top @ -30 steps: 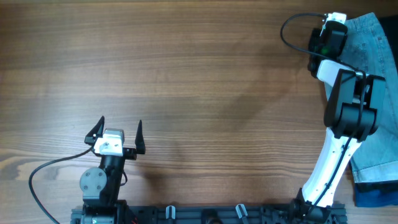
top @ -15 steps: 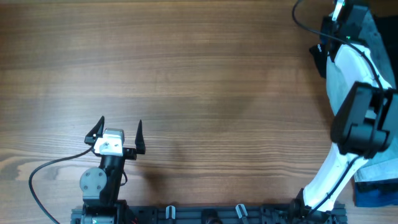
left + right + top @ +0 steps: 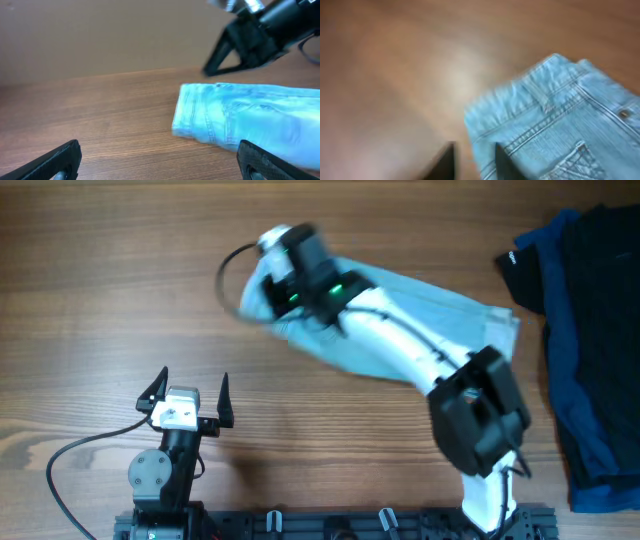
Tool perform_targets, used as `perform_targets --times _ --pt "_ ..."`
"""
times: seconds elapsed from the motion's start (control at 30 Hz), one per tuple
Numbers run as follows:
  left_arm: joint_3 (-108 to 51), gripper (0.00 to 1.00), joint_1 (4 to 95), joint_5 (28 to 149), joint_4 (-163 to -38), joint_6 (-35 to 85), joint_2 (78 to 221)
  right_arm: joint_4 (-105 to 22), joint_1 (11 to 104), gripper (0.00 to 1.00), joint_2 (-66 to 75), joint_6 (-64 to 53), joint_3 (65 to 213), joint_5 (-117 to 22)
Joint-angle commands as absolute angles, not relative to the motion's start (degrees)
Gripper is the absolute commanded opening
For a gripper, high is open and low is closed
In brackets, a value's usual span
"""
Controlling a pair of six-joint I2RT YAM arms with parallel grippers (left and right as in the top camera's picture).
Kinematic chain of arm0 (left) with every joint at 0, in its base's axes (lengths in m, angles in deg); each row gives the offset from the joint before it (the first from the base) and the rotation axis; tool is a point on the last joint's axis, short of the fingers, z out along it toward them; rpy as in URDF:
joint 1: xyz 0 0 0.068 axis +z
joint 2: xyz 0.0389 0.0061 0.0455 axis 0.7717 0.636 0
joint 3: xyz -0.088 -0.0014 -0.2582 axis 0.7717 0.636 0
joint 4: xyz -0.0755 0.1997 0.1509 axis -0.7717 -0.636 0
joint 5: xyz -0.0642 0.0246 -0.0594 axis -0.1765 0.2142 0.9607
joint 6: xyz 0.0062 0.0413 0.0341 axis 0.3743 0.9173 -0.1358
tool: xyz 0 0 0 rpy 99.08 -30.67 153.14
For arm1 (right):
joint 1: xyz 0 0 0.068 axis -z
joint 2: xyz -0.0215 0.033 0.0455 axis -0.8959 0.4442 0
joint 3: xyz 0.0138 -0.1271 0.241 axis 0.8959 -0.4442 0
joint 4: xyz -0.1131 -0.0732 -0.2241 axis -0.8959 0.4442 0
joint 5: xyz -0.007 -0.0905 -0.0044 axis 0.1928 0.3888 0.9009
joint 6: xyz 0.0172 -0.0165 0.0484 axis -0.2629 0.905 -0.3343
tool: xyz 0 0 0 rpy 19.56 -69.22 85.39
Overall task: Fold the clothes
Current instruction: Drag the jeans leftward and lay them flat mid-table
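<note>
Left gripper (image 3: 192, 380) was held above the table (image 3: 400, 440), jaws wide apart, nothing between them. Right gripper (image 3: 474, 161) was out over mid-table and motion-blurred. The wrist view showed both fingers (image 3: 502, 161) with a clear gap, so the jaws were partly apart and not clamped.

The denim shorts (image 3: 450, 300) lay flat on the table, running from just under the right jaws back along beneath that arm. In the right wrist view the waistband (image 3: 530, 97) edge sat just ahead of the jaws and on their right-finger side, with the cloth edge showing down through the gap. Can't tell whether the fingers touched it. Pocket stitching (image 3: 575, 155) and a rivet (image 3: 622, 114) were further off to the same side.

From the left wrist camera, the near end of the shorts was ahead and to the right of the left jaws, well apart from them. The right gripper's fingertips hung above that end, off the cloth.

Dark garments (image 3: 585, 300) were piled far behind the right jaws, past the shorts' other end at the table edge.
</note>
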State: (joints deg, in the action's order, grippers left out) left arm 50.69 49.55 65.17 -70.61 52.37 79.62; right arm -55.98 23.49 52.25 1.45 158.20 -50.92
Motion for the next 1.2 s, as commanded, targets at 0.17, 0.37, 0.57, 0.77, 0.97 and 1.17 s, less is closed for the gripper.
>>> perform_targets --times 0.17,0.37,0.57,0.77,0.97,1.17 --pt "51.1 1.0 49.9 66.0 -70.5 53.5 79.5 -44.5 24.2 0.62 45.8 3.6 158.1 -52.1" --pt "51.1 1.0 49.9 66.0 -70.5 53.5 79.5 -17.7 41.0 0.9 32.8 5.1 158.1 -44.3" --pt "51.1 1.0 49.9 66.0 -70.5 53.5 79.5 -7.5 60.4 0.99 32.1 3.2 157.9 -41.1" --pt "51.1 1.0 49.9 66.0 -70.5 53.5 79.5 -6.9 74.1 0.99 32.1 0.2 156.5 -41.1" --pt "51.1 1.0 49.9 66.0 -70.5 53.5 79.5 -11.8 80.3 0.99 32.1 -2.2 149.6 -45.7" --pt "51.1 1.0 49.9 66.0 -70.5 53.5 79.5 -13.2 80.3 1.0 32.1 -2.2 148.5 -45.7"
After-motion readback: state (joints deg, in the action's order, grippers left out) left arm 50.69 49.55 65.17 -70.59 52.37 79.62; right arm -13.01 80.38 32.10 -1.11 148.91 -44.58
